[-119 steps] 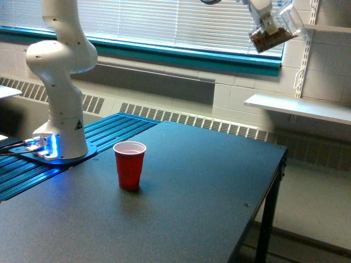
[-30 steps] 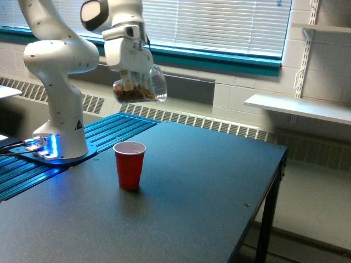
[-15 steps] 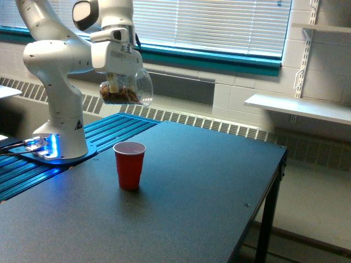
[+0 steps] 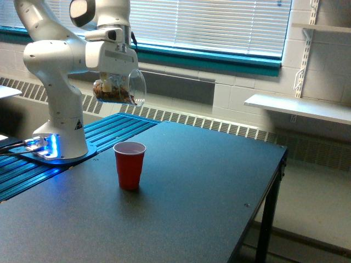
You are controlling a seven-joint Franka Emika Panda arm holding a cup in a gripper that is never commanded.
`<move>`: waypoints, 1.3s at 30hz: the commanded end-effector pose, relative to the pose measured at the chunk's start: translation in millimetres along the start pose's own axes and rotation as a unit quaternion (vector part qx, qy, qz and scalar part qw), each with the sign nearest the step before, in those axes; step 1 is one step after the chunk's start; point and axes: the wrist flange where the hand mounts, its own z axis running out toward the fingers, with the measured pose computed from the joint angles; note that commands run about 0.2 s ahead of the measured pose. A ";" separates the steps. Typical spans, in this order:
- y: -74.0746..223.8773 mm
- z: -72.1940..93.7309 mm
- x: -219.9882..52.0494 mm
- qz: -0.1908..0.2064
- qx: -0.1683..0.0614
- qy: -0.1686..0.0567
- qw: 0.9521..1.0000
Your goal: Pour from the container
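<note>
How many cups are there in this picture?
2. A red plastic cup stands upright on the dark table. A clear plastic cup with brown bits inside is held tilted in the air by the robot's pincer, above and to the exterior view's left.

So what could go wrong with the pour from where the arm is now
The clear plastic container of brown bits, lying nearly sideways in the gripper, hangs high above the red plastic cup and slightly toward the exterior view's left. Bits could miss or bounce off the rim onto the dark table, or knock the cup over.
</note>
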 end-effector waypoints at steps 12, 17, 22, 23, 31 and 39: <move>-1.6 11.7 -22.6 0.004 -0.024 -0.042 0.999; -2.4 12.8 -26.8 0.004 -0.032 -0.050 0.998; -3.1 14.7 -30.7 0.008 -0.040 -0.058 0.997; -3.1 15.2 -31.4 0.009 -0.042 -0.060 0.997; -4.0 19.6 -35.7 0.012 -0.054 -0.068 0.996; -3.9 23.8 -38.4 0.015 -0.059 -0.074 0.995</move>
